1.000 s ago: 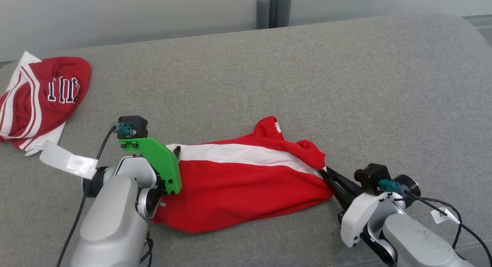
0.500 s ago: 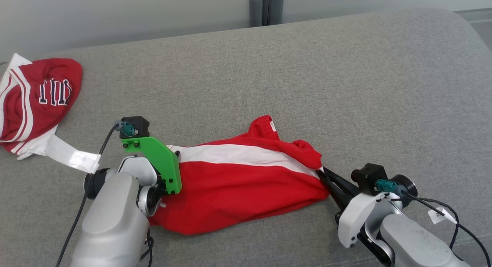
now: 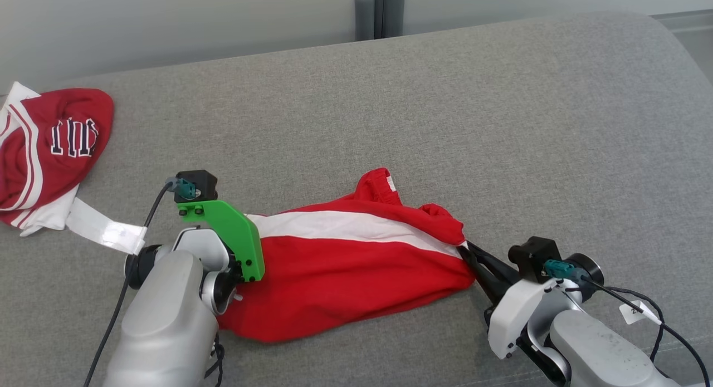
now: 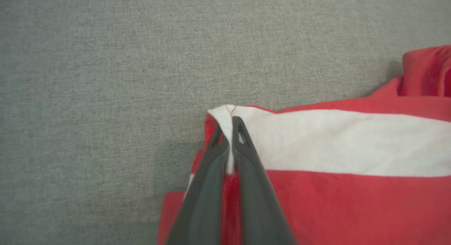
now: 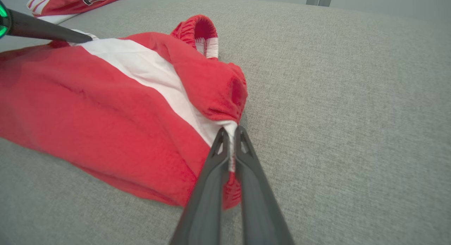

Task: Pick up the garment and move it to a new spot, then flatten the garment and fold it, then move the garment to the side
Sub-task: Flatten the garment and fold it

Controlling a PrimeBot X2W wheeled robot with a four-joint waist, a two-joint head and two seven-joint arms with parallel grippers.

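A red garment [image 3: 345, 270] with a white stripe lies stretched across the grey cushion between my two arms. In the left wrist view my left gripper [image 4: 230, 127] is shut on the garment [image 4: 334, 188] at the white corner of its left end. My right gripper [image 5: 229, 134] is shut on the garment [image 5: 105, 107] at its bunched right end, where the white stripe runs between the fingers. In the head view the right gripper [image 3: 467, 252] meets the cloth's right tip, and a green bracket [image 3: 231, 234] on the left wrist hides the left fingertips.
A second red and white garment [image 3: 42, 147] with dark lettering lies crumpled at the far left of the grey cushion [image 3: 445, 114]. Grey posts [image 3: 379, 11] stand behind the cushion's back edge. Bare fabric stretches to the back and right.
My left gripper has closed on the garment's left corner. The head view has shifted slightly, sliding the scene leftward. The right gripper keeps its hold.
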